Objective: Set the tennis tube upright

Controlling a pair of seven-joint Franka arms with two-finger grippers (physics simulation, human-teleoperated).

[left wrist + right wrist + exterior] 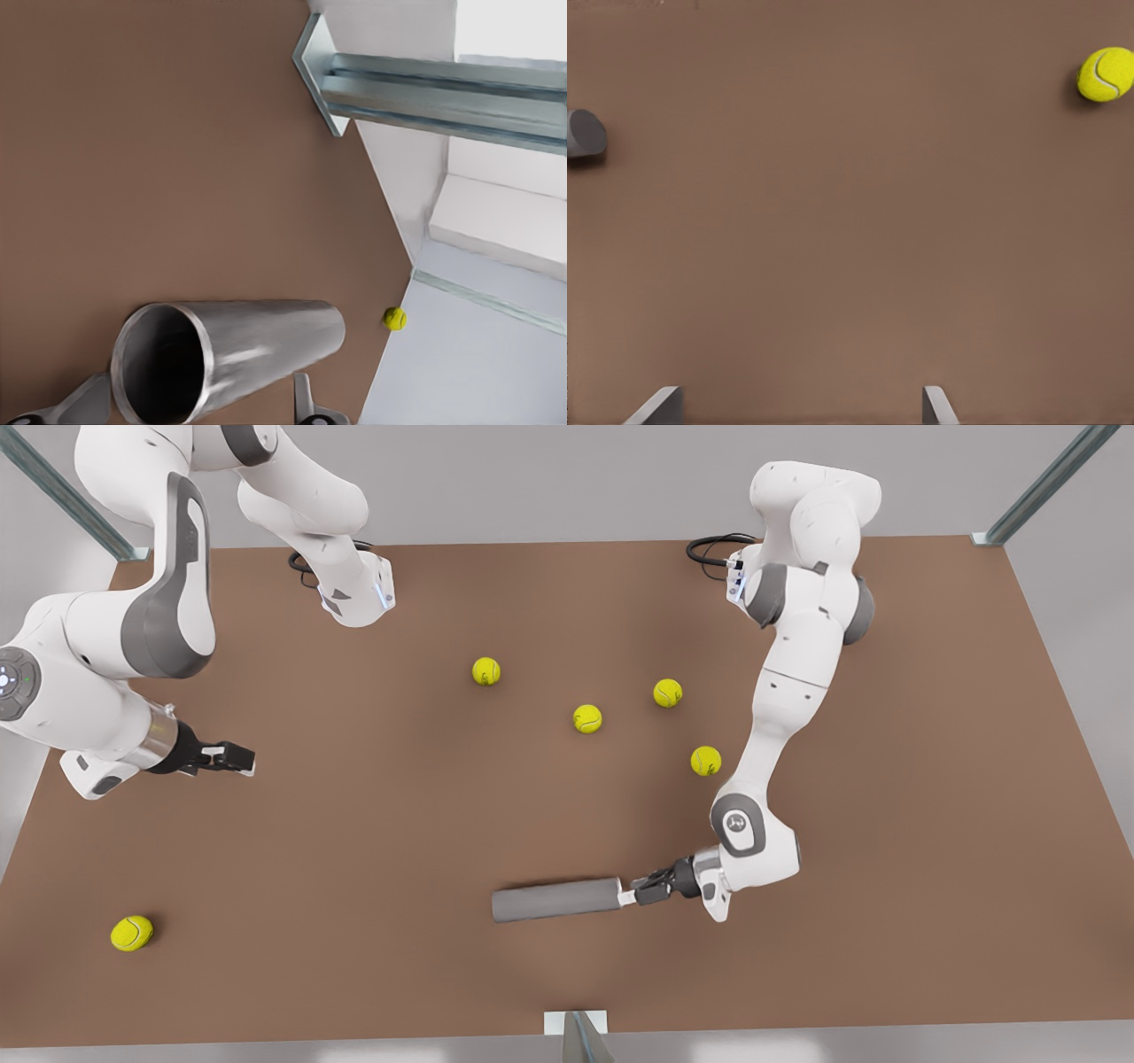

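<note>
The tennis tube (556,899) is a slim grey cylinder lying on its side on the brown table (372,850), near the front edge. My left gripper (631,895) is at the tube's end on the front view's right. In the left wrist view the tennis tube (230,354) shows its dark open mouth between the fingers (84,403), which straddle it open, with a gap on one side. My right gripper (244,759) waits open on the front view's left, high over bare table. In its wrist view, past the right gripper (797,416), the tube's far end (585,133) shows.
Several yellow tennis balls lie loose: a group near mid-table (587,718) and one at the front view's lower left (132,933), also in both wrist views (395,318) (1106,73). A metal frame strut (425,88) stands at the table corner.
</note>
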